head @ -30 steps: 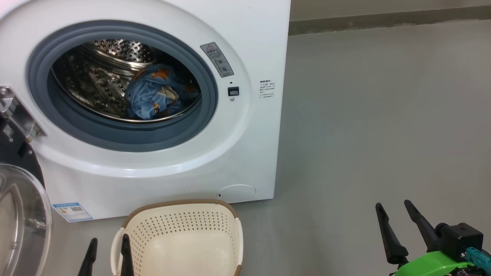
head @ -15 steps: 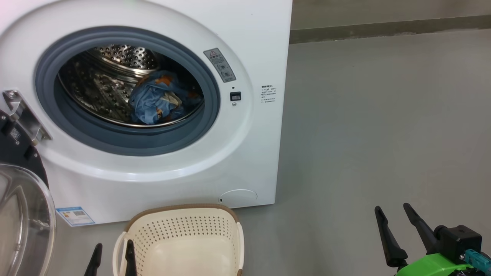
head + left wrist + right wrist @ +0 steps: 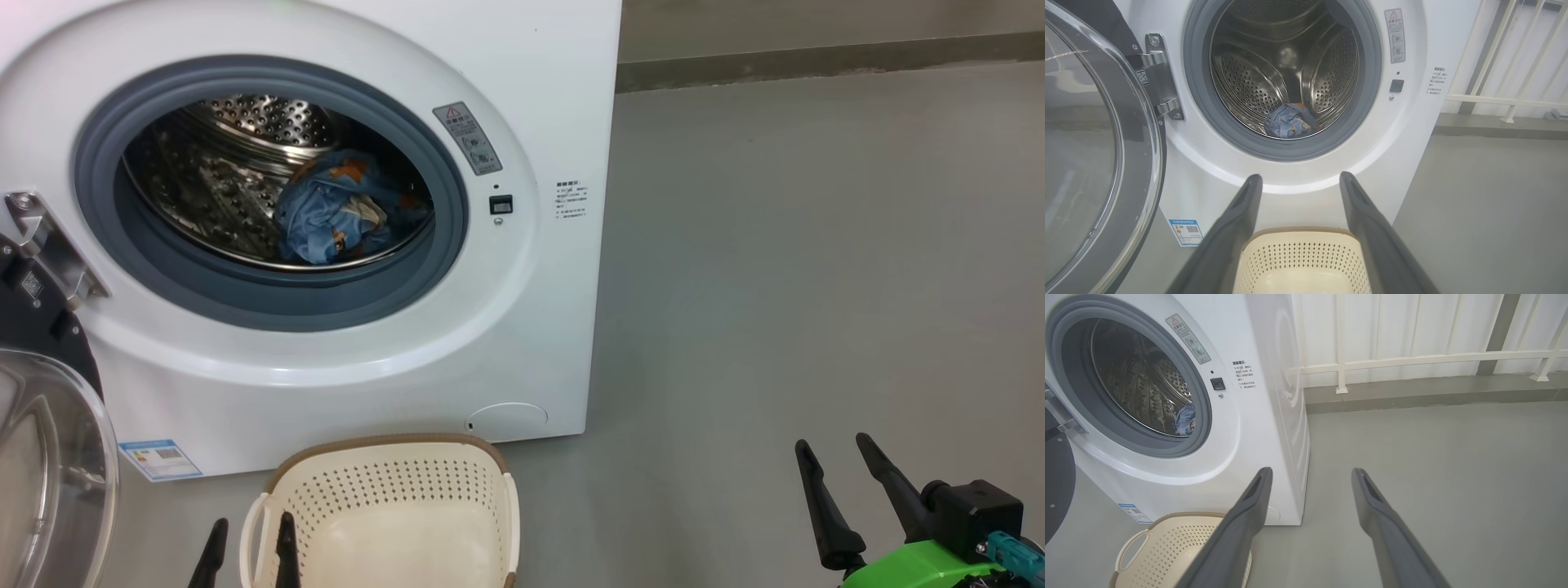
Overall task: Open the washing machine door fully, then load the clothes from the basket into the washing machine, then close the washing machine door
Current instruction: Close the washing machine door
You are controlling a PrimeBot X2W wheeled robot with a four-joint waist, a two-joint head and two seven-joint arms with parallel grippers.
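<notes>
My left gripper point(image 3: 251, 521) is released, fingers spread and holding nothing, at the left edge of the basket point(image 3: 392, 482). The basket stands on the floor point(image 3: 775, 286) just in front of the washing machine point(image 3: 539, 310). My right gripper point(image 3: 831, 443) is spread too and grips nothing, well off to the right above the floor. The clothes point(image 3: 331, 216) lie bunched inside the drum point(image 3: 212, 180). The door point(image 3: 57, 457) stands swung open at the left.

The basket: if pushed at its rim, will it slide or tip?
The basket probably slides easily: perforated plastic, nothing seen inside, standing on a smooth floor. A push high on the rim might tip it. Its thin walls likely flex slightly.
</notes>
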